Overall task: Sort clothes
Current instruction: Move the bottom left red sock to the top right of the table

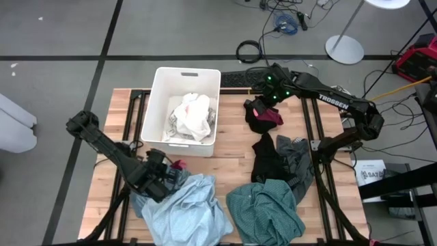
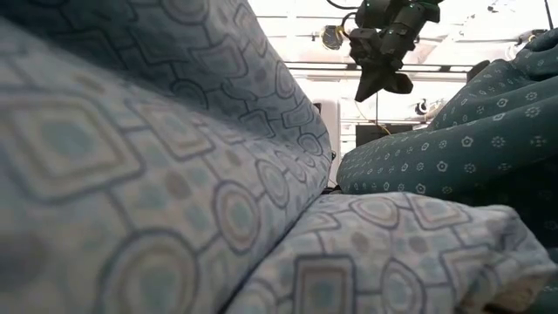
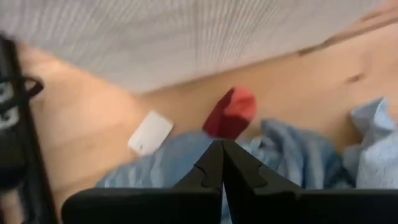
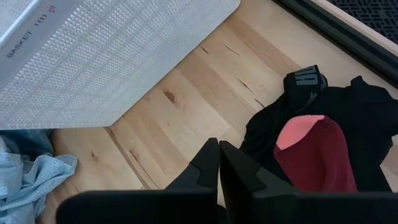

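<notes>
My left gripper (image 1: 166, 175) (image 3: 222, 149) is shut at the near left, above the edge of a light blue garment (image 1: 184, 212) (image 3: 298, 155), with a red piece (image 1: 179, 165) (image 3: 233, 112) just beyond its tips. My right gripper (image 1: 261, 96) (image 4: 217, 149) hangs shut and empty over bare wood, between the white bin (image 1: 160, 102) (image 4: 93, 56) and a black garment with a magenta part (image 1: 263, 117) (image 4: 323, 149). White-grey clothes (image 1: 191, 117) lie in the bin. A dark grey and black heap (image 1: 276, 160) and a teal garment (image 1: 266, 208) lie on the table. My left gripper points steeply down, its shut tips right over the blue striped cloth (image 3: 186, 163). No cloth shows between the fingers, and I cannot tell whether they touch it.
Black frame rails (image 1: 311, 130) run along both sides of the wooden table. A dark patterned panel lies at the far edge to the right of the bin. A small white tag (image 3: 149, 132) lies on the wood near the bin. Bare wood shows between the bin and the garments.
</notes>
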